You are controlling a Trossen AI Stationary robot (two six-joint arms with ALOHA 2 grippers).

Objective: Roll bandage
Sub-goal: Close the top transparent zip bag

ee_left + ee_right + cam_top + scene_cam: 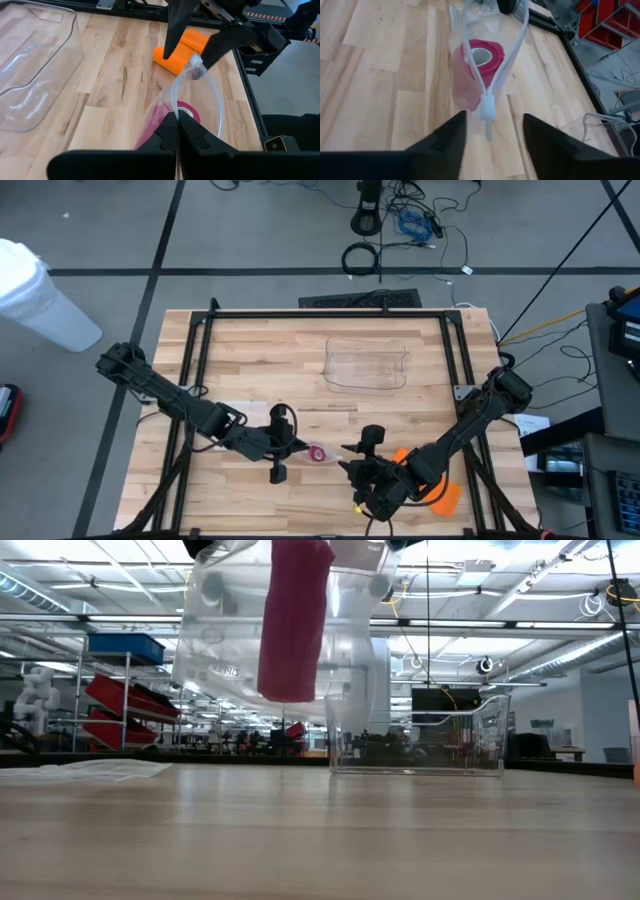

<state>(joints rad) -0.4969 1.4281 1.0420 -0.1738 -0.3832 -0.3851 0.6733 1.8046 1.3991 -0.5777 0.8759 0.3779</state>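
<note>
Clamped together on the rim of a clear zip bag (200, 95), the left gripper (177, 122) held it off the table with the pink bandage roll (475, 57) inside, while the right gripper (492, 130) stood apart at the slider (487, 106); the soft, light roll and slippery film were judged best taken by that stiff slider.

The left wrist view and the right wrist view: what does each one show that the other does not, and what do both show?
Only the left wrist view shows the orange roll on the table and the left gripper shut on the clear bag. Only the right wrist view shows the red bins beyond the table. Both show the pink bandage roll inside the bag, the bag's white zip slider close to the open right gripper, the clear container, and the wooden table.
</note>
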